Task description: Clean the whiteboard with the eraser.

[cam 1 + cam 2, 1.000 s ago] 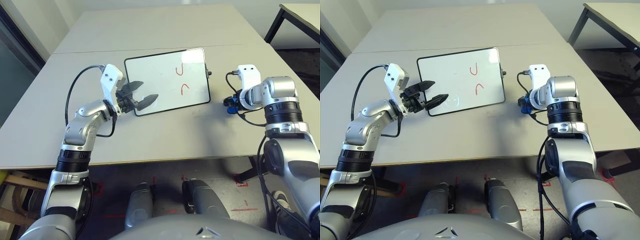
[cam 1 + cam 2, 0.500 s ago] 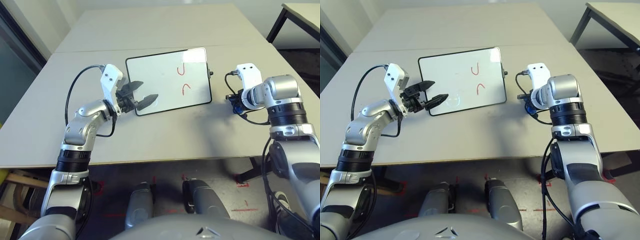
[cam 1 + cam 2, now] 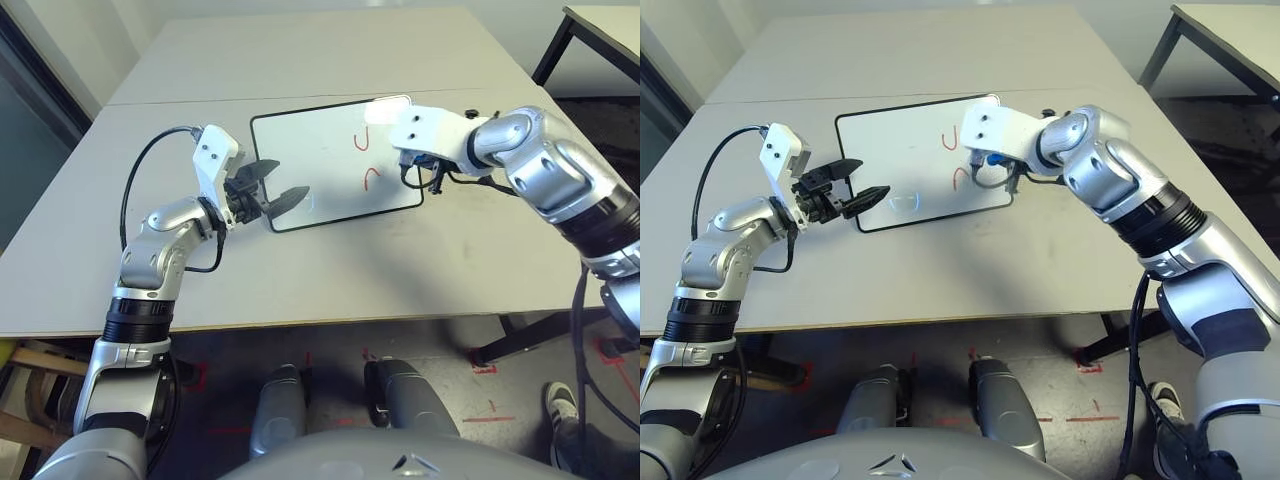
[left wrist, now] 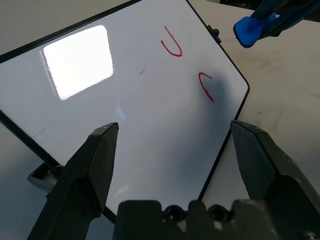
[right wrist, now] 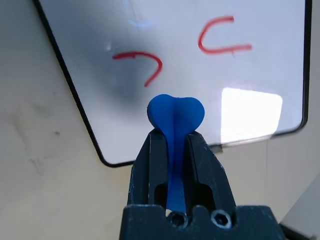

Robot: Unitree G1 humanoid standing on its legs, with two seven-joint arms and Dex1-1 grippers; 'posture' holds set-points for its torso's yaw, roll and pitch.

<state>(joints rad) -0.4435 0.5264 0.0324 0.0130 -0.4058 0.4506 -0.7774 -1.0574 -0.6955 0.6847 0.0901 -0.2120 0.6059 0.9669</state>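
Note:
The whiteboard (image 3: pixel 320 150) lies flat on the table, with two red marker squiggles (image 3: pixel 366 160) on its right half. My right gripper (image 5: pixel 175 137) is shut on the blue eraser (image 5: pixel 175 114) and holds it over the board's near right part, close to the lower squiggle (image 5: pixel 140 62). The eraser (image 4: pixel 250 30) also shows in the left wrist view, held above the board's right edge. My left gripper (image 3: pixel 290 180) is open over the board's near left corner, with nothing between its fingers.
The beige table (image 3: pixel 330 260) stretches bare in front of the board to its front edge. A small black knob (image 4: pixel 215 34) sticks out of the board's right side. A second table (image 3: pixel 600 30) stands at the far right.
My right arm has swung left from beside the board's right edge to over the board, carrying the eraser. The left gripper has stayed nearly still.

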